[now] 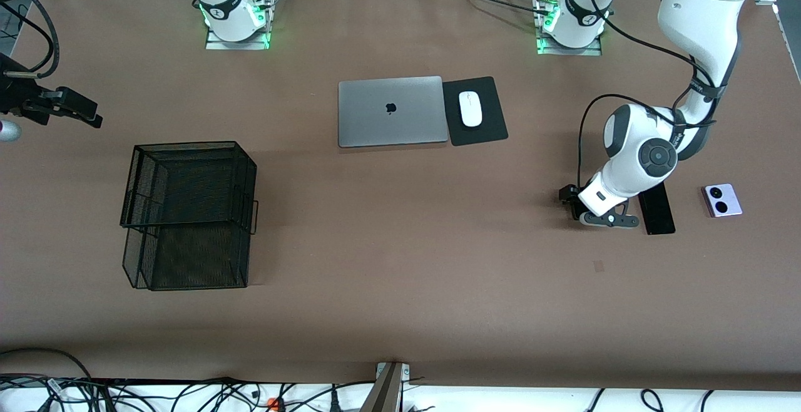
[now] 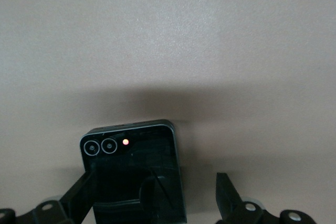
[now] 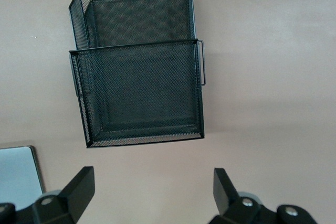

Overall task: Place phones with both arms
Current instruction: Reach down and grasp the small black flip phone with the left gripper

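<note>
Mouse (image 1: 470,109) on pad (image 1: 475,111) beside laptop (image 1: 392,111).

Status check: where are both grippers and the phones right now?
Left gripper open, low over black slab phone. Right gripper open, waiting above mesh basket. Slab phone and lavender phone on table. Nothing blocking.

Brown table (image 1: 400,274): mesh basket (image 1: 188,215) at frame left, laptop (image 1: 391,111) and mouse pad (image 1: 485,125) upper centre. Black slab phone (image 1: 658,211) and lavender phone (image 1: 723,200) lie at frame right.
</note>
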Tool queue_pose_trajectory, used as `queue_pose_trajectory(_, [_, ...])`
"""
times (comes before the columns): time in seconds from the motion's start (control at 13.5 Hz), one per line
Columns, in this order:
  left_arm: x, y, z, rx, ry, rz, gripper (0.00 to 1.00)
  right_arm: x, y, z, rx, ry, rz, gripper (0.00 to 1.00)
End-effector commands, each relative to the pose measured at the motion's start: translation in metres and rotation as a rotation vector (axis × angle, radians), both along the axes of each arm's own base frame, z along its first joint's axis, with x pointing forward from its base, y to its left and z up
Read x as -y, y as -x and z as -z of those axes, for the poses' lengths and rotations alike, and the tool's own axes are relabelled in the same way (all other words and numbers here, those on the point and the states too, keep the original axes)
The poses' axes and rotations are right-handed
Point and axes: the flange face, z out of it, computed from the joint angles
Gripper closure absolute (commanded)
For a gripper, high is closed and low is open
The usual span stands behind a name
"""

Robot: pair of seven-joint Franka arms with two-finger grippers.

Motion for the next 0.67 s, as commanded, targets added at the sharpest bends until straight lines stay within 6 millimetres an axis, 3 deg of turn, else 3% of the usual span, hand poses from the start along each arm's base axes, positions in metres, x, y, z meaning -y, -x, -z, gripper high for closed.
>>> queue_pose_trajectory(0.0, [-0.009, -0.001, -0.004, 0.008, 0.005, -0.011, 0.00, -0.001, 0.003, -0.001, -0.006, 0.004, -0.001, 0.00])
queue_pose_trajectory(0.59, [-0.015, 0.004, 0.019, -0.028, 0.004, -0.044, 0.00, 0.000, 0.003, -0.002, -0.004, 0.001, 0.001, 0.00])
